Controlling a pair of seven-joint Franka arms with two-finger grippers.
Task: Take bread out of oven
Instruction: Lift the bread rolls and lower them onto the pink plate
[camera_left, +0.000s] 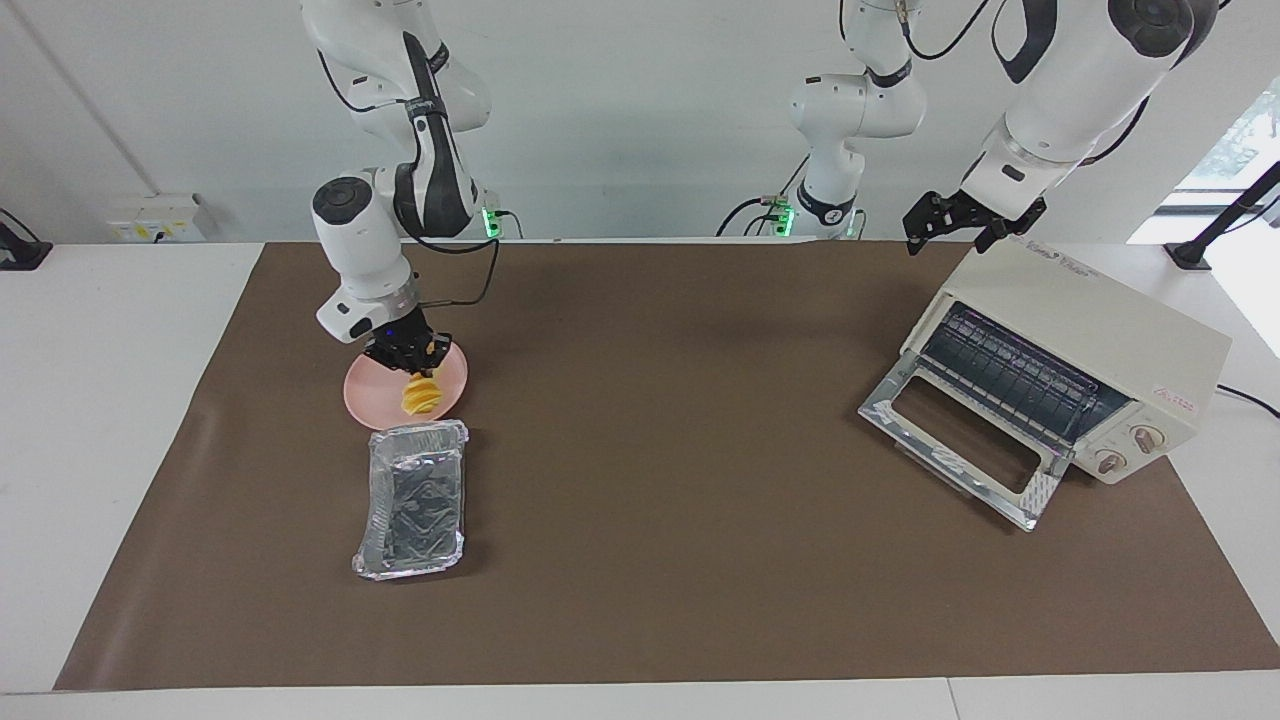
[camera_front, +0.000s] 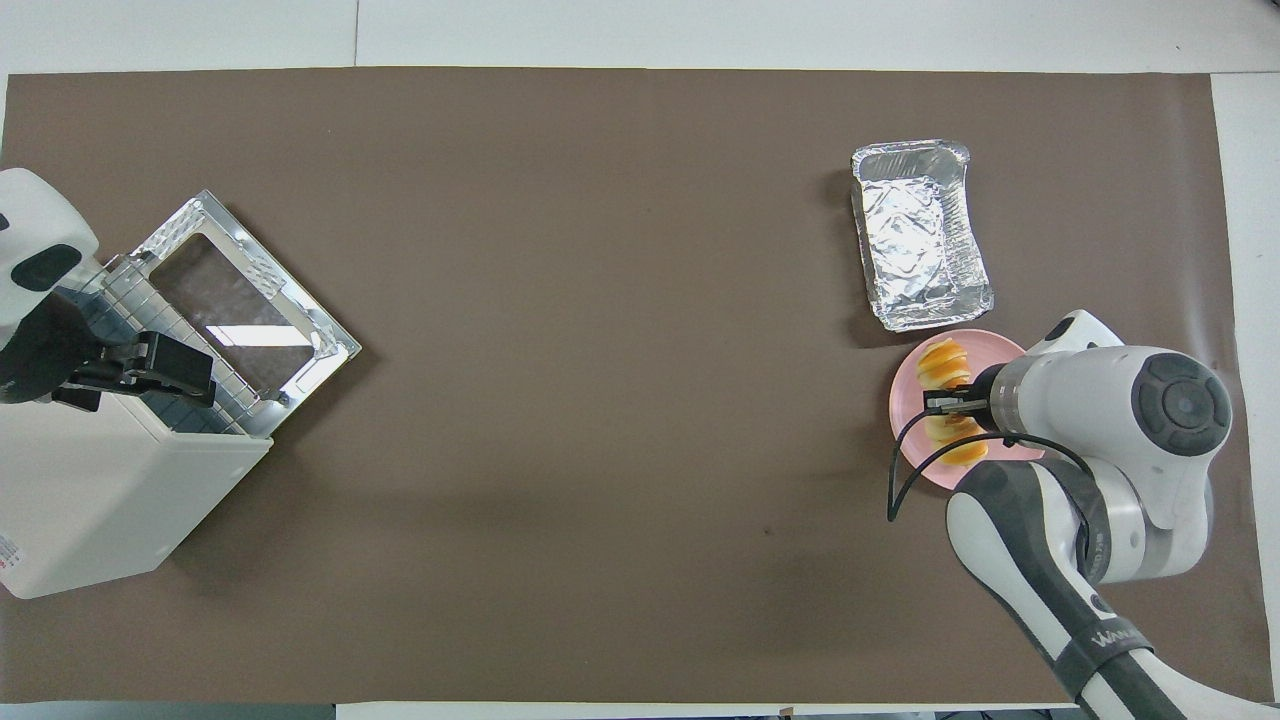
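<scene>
Facing view. The right claw (camera_left: 414, 355) was over the pink plate (camera_left: 372, 392), pinching the middle of the bread (camera_left: 423, 394). The golden, ridged loaf lay lengthwise between the fingertips, on the plate. The plate lay toward the right arm's end of the surface (camera_left: 660, 560), which carried a brown mat. A foil tray (camera_left: 412, 500) lay just beside the plate, farther from the robots, with nothing in it. The oven (camera_left: 1060, 365) stood toward the left arm's end, its glass door (camera_left: 958, 447) dropped flat and the dark wire rack (camera_left: 1010, 372) exposed. Two knobs were visible on its front panel. The left claw (camera_left: 948, 228) hung over the oven's top corner nearest the robots, its fingers spread, holding nothing, the arm waiting.

Overhead view. The right claw (camera_front: 945, 402) was pressed across the middle of the bread (camera_front: 944, 366), which lay over the plate (camera_front: 912, 428) with one end toward the foil tray (camera_front: 918, 232). The tray's rim sat just beside the plate's edge; whether they touched could not be determined. The oven (camera_front: 110, 500) occupied the left arm's end of the surface (camera_front: 600, 350), door (camera_front: 245, 305) open toward the middle. The left claw (camera_front: 190, 378) was over the oven's mouth, fingers spread, clear of the rack (camera_front: 225, 405).
</scene>
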